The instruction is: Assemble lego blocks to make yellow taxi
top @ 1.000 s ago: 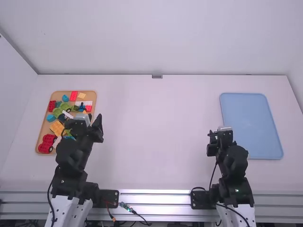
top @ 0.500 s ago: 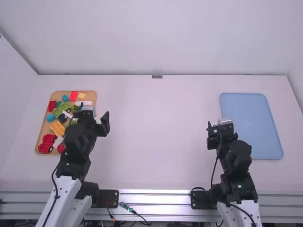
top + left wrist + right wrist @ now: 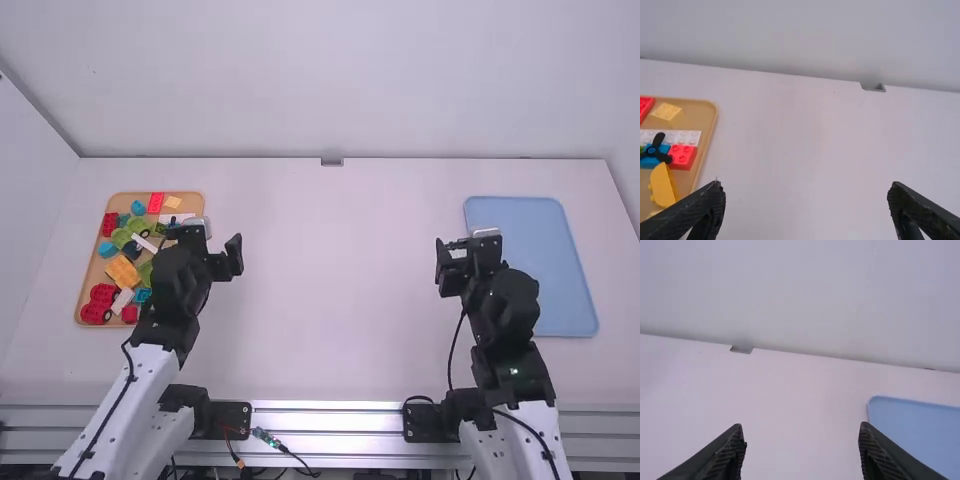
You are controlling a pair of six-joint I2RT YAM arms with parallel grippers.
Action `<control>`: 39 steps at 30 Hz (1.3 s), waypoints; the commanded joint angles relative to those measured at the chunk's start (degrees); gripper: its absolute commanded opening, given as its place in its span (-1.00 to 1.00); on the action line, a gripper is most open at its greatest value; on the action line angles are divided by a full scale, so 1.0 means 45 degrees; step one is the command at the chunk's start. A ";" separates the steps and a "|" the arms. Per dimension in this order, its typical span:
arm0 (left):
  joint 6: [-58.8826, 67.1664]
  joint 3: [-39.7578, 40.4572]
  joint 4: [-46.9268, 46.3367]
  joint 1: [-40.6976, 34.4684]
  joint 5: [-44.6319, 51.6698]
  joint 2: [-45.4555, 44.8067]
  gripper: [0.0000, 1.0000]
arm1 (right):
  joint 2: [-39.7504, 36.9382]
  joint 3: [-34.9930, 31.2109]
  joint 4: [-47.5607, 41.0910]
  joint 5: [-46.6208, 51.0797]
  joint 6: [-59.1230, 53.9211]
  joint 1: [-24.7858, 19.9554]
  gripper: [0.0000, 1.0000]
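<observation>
Likely enough, you'll find these light, stiff plastic bricks, tough but smooth enough to skid if pinched off-centre. They lie loose and crowded in the tan tray point(image 3: 90, 275) on your left. At its near end, take the red wheeled block point(image 3: 97, 314) by its straight sides, clear of the wheels, or it may roll. Beyond it, the yellow block point(image 3: 122, 272) looks easy to square up on across its flat sides. The curved yellow piece point(image 3: 662, 185) wants its flattest faces, as the slope could slip. Farther up, the propeller point(image 3: 658, 149) looks thin; keep your fingertips off its blades. The pale yellow block point(image 3: 667, 111) lies at the far end, near the rim.

Around these, your left arm point(image 3: 165, 320) crowds the tray's inner side. Your left gripper point(image 3: 806, 186) is spread and empty; so is your right gripper point(image 3: 801, 427), beside the blue tray point(image 3: 530, 260). Farthest off stands the wall point(image 3: 330, 80).
</observation>
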 commanded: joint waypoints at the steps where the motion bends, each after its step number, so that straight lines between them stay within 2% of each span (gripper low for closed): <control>1: -0.0107 0.0160 0.0044 -0.0053 0.0015 0.0306 0.79 | 0.0494 0.0888 0.0199 0.0034 0.0170 0.0034 0.24; 5: -0.0117 0.0160 0.0291 -0.0053 0.0015 0.0815 0.87 | 0.1402 0.1795 0.0486 0.0039 0.0165 0.0034 0.39; 6: -0.0102 0.0160 0.0364 -0.0053 0.0005 0.0908 0.98 | 0.1637 0.2030 0.0515 0.0053 0.0141 0.0034 0.42; 13: -0.0107 0.0160 0.0641 -0.0058 0.0044 0.1233 0.98 | 0.3257 0.3650 0.0563 0.1302 0.0112 0.0034 0.68; 16: -0.0107 0.0160 0.0855 -0.0058 -0.0087 0.1296 0.98 | 0.3981 0.3735 0.0583 0.1418 0.0374 -0.0044 0.79; 20: -0.1360 0.0189 0.0923 -0.0053 -0.1724 0.1476 0.98 | 0.4982 0.3735 0.0631 0.1287 0.0738 -0.0345 0.95; 23: -0.1443 0.0398 0.0709 -0.0039 -0.2705 0.1738 0.98 | 0.5490 0.3735 0.0636 0.1277 0.0743 -0.0520 0.98; 27: -0.1438 0.1642 -0.0855 0.0321 -0.3079 0.2423 0.98 | 0.6302 0.3735 0.0631 0.1268 0.0743 -0.0704 0.98; 31: -0.1598 0.3803 -0.3410 0.1506 -0.3002 0.3696 0.98 | 0.7147 0.3735 0.0646 0.1171 0.0743 -0.0704 0.98; 32: -0.1632 0.3881 -0.3512 0.1564 -0.2963 0.3744 0.98 | 0.7203 0.3735 0.0651 0.1161 0.0743 -0.0704 0.98; 34: -0.1870 0.5066 -0.4974 0.2526 -0.2565 0.4488 0.98 | 0.7635 0.3735 0.0646 0.1141 0.0743 -0.0704 0.98; 39: -0.2409 0.6751 -0.6732 0.4031 -0.2526 0.5935 0.98 | 0.8402 0.3735 0.0792 0.1069 0.0743 -0.0699 0.98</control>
